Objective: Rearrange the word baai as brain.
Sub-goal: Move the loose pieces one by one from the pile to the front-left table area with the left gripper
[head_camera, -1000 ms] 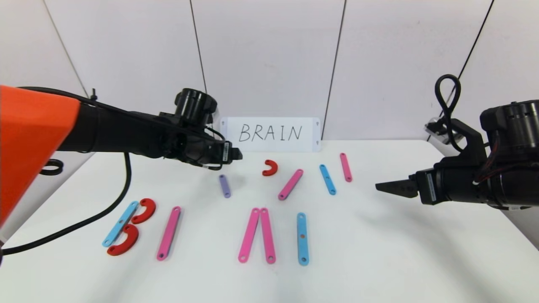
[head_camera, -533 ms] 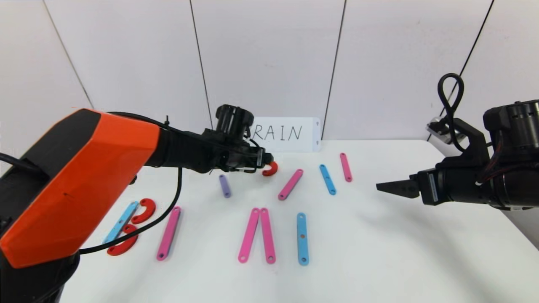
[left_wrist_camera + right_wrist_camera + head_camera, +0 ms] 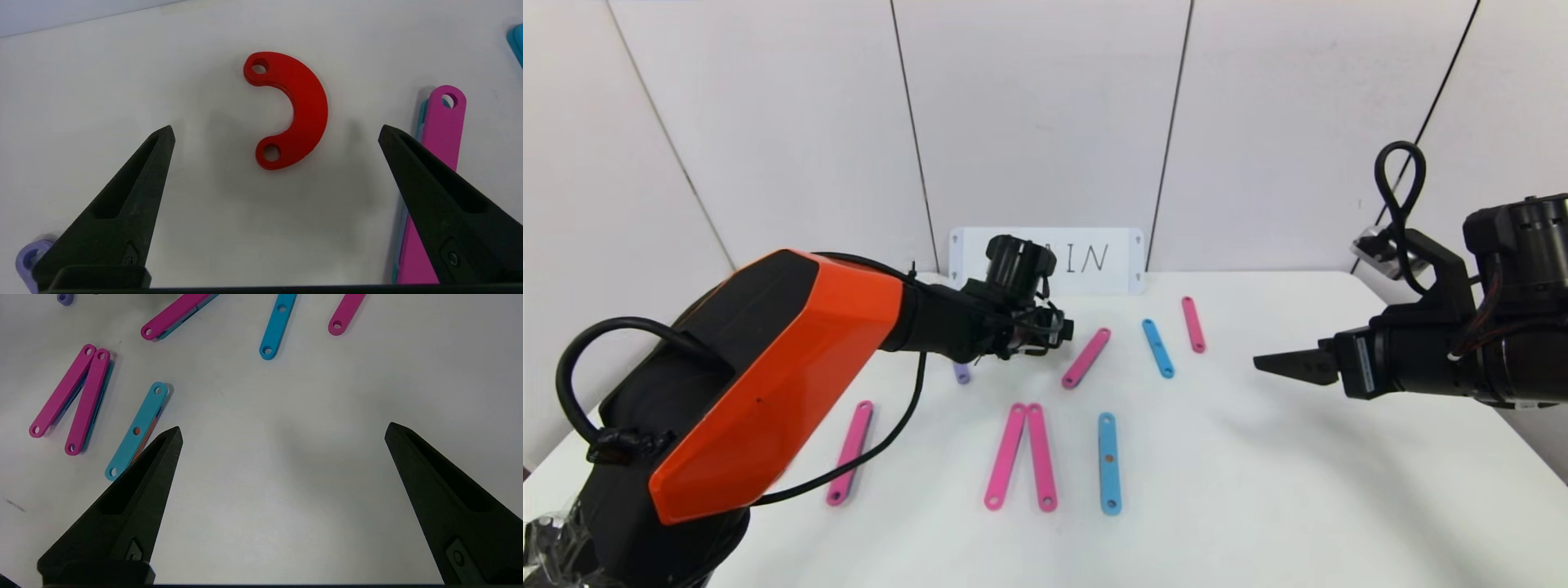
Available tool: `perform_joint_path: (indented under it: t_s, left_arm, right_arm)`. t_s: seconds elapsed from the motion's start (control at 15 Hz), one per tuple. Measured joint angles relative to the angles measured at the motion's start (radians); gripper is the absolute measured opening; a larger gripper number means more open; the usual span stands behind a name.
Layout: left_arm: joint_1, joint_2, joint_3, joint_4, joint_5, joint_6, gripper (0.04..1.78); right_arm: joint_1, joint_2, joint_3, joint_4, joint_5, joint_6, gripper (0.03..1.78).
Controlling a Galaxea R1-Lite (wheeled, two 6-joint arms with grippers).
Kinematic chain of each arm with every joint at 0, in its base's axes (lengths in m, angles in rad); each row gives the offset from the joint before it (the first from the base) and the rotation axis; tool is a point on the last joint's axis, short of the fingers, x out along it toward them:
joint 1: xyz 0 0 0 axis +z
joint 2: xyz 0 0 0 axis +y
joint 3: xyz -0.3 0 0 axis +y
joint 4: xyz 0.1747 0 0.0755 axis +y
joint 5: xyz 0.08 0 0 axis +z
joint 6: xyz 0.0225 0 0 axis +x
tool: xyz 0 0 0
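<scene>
The word's pieces lie flat on the white table (image 3: 1258,490). At the front are a pink strip (image 3: 849,452), two pink strips meeting in a narrow peak (image 3: 1021,457) and a blue strip (image 3: 1109,463). Farther back lie a slanted pink strip (image 3: 1086,358), a blue strip (image 3: 1157,348), a pink strip (image 3: 1193,324) and a purple strip (image 3: 962,374), half hidden. My left gripper (image 3: 1066,330) is open above a loose red half-ring (image 3: 306,110), which lies just ahead of its fingertips (image 3: 163,139). The arm hides this ring in the head view. My right gripper (image 3: 1262,363) hovers open and empty at the right.
A white card (image 3: 1107,260) with black handwriting stands against the back wall, partly covered by my left wrist. My orange left arm (image 3: 768,367) spans the table's left side and hides what lies under it. The right wrist view shows bare table between the fingers (image 3: 163,457).
My left arm has swung right and forward, bringing its gripper over the red half-ring. The arm now covers the blue strip and two red half-rings at the front left. The right arm is still.
</scene>
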Motion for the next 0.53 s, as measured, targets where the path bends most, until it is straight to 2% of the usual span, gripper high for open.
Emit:
perform_joint_path:
  t_s: [0.53]
  left_arm:
    - [-0.020,0.057,-0.020,-0.083,0.083,0.001,1.74]
  right_arm:
    - [0.003,0.000,0.004,0.000,0.000,0.000,1.74]
